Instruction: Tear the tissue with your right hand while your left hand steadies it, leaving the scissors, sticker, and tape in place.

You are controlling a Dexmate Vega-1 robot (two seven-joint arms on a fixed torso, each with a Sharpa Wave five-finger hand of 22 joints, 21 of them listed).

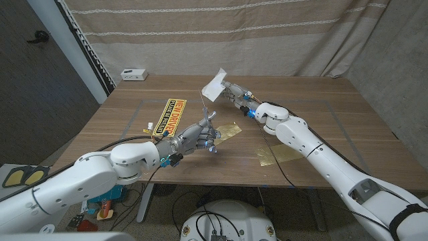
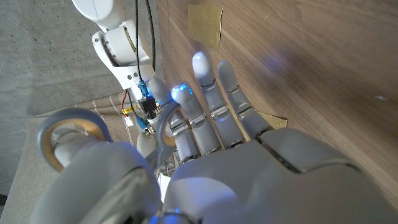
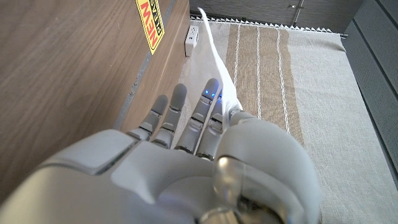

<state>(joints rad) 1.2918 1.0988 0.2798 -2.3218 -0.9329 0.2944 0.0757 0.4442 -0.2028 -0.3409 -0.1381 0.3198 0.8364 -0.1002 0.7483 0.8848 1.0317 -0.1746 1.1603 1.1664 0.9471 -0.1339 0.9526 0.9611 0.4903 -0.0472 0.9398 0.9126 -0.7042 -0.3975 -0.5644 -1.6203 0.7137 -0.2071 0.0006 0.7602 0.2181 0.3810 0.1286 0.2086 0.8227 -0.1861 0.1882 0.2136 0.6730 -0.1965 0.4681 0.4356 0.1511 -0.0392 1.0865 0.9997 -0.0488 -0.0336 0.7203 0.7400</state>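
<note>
On the table's left side lies the yellow sticker [image 1: 166, 116]. Just right of it hovers the left hand [image 1: 198, 137], fingers partly curled and holding the scissors. Farther right, the right hand [image 1: 235, 94] pinches the tissue [image 1: 215, 85] aloft — a white piece raised above the table. Judging by this, the tissue looks not yet cut; next the piece needs bringing to the scissors, clear of the sticker.
</note>
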